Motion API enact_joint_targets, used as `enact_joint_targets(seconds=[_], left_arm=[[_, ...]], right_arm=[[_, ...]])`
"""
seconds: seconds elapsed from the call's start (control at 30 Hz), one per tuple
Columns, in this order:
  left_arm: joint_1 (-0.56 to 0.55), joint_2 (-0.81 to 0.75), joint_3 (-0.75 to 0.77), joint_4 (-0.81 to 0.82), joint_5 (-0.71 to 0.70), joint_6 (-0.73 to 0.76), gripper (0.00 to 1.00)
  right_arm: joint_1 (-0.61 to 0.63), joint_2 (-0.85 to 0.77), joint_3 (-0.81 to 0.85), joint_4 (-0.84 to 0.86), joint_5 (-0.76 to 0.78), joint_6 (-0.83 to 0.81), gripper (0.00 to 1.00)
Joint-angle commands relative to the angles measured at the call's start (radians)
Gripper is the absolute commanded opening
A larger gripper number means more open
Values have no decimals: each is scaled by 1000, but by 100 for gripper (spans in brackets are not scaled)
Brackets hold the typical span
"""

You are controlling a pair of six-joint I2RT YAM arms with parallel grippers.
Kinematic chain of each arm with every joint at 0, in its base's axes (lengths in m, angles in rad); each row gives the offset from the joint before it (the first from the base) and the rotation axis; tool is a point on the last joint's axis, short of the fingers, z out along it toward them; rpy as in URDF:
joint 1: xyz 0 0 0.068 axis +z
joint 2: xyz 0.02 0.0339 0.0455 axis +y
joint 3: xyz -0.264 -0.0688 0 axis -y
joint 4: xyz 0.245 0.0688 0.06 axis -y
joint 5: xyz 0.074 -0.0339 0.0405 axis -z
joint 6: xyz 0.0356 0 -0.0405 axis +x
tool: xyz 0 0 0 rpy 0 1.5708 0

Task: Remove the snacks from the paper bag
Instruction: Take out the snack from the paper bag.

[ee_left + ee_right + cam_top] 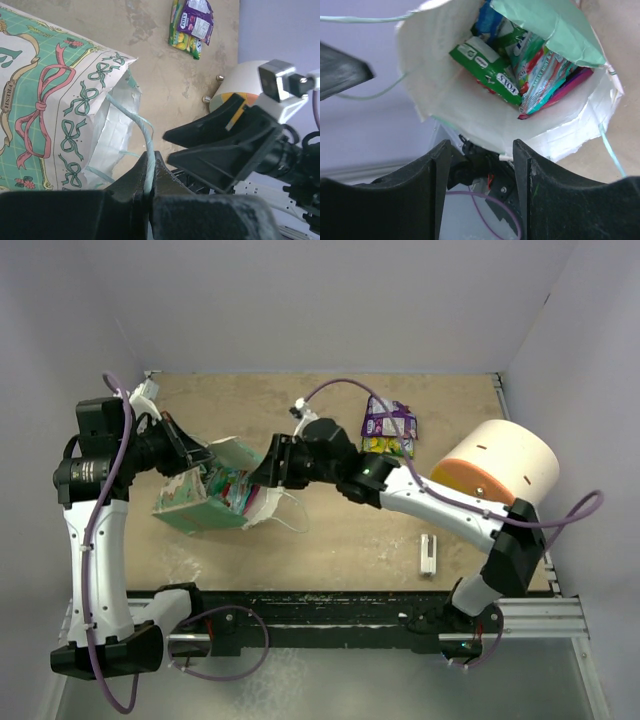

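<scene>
From above, I have the mint-green patterned paper bag [195,502] held up by its handle over the left part of the sandy counter [350,535], mouth turned right; my left tool [203,456] sits at its upper lip, my right tool [262,473] at the mouth; purple and yellow-green glossy packets [390,427] lie near the far edge. On the left wrist view, that tool is pinched on the thin pale-green string handle [145,135], I judge to hold the mouth open. On the right wrist view, the jaws stand spread and hold nothing, aimed inside at a green white-lettered packet [490,70] and a pink packet [557,92].
</scene>
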Motion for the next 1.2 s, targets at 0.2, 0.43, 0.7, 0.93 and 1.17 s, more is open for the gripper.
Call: enact_joint_targets(seconds=[0.2, 0.43, 0.7, 0.93, 1.17], left_arm=[[1, 5, 9, -56, 13, -56, 0], [1, 3, 18, -80, 9, -37, 0], [2, 13, 32, -106, -9, -22, 0], [1, 33, 79, -175, -99, 3, 0], [1, 35, 76, -172, -93, -3, 0]], right_arm=[[117, 224, 142, -4, 296, 79, 53], [155, 337, 211, -18, 443, 97, 46], [169, 424, 289, -68, 562, 99, 46], [171, 453, 321, -139, 581, 114, 53], [168, 481, 316, -48, 569, 91, 57]])
